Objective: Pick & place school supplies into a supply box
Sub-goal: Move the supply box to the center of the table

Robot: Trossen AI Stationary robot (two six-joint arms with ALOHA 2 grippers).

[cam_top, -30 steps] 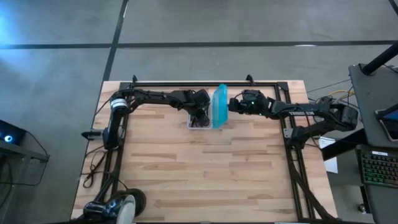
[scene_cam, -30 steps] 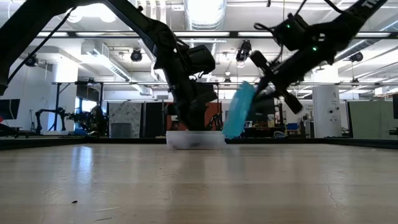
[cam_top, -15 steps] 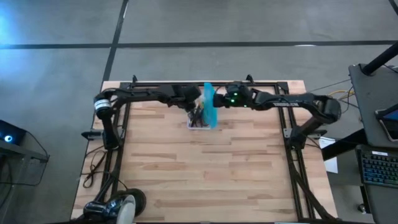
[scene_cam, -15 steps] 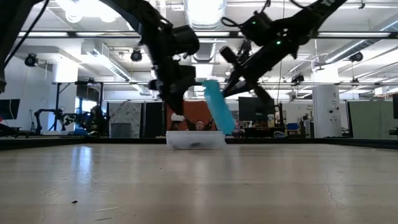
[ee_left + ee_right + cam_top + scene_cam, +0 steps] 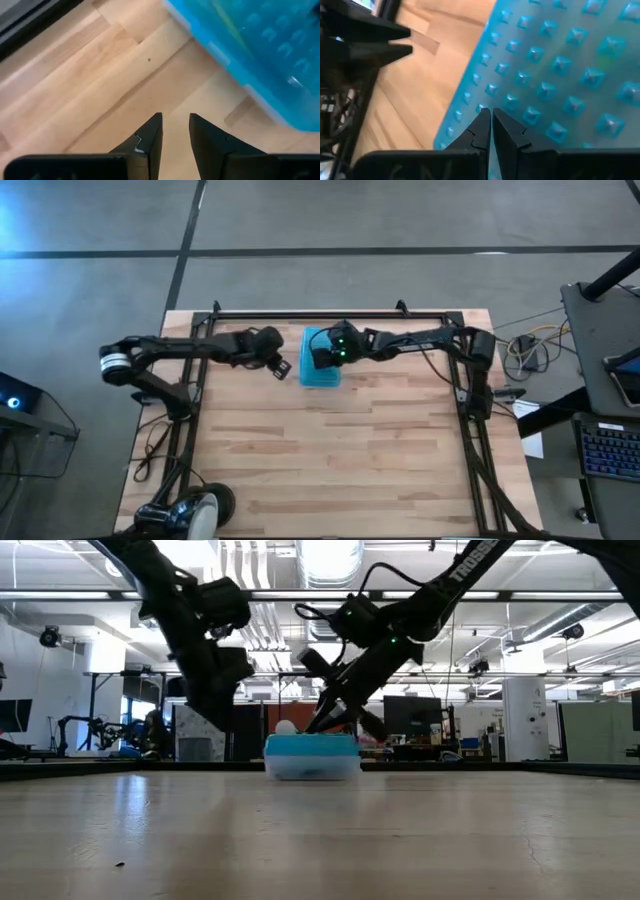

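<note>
Fingers [image 5: 481, 131] of the right gripper [image 5: 491, 131] pressed nearly together, tips down on the studded teal lid [image 5: 560, 75], nothing held between them; fingers [image 5: 150, 140] of the left gripper [image 5: 175, 135] a narrow gap apart, empty, hovering over bare wood just beside the box's long edge. Seen from table height, supply box [image 5: 312, 756] now shut, lid [image 5: 312, 743] lying flat on the clear base, where half a second ago it stood tilted up on edge; right gripper [image 5: 322, 720] slanting down onto the lid's top; left gripper [image 5: 215, 705] pulled back clear of the box, no longer over its opening. From above, box [image 5: 321, 360] near the far edge of the table [image 5: 330, 470], showing only as a teal rectangle, contents hidden; right gripper [image 5: 322, 355] on top of it, moved in across the box; left gripper [image 5: 281, 367] withdrawn just to its side, apart from it.
</note>
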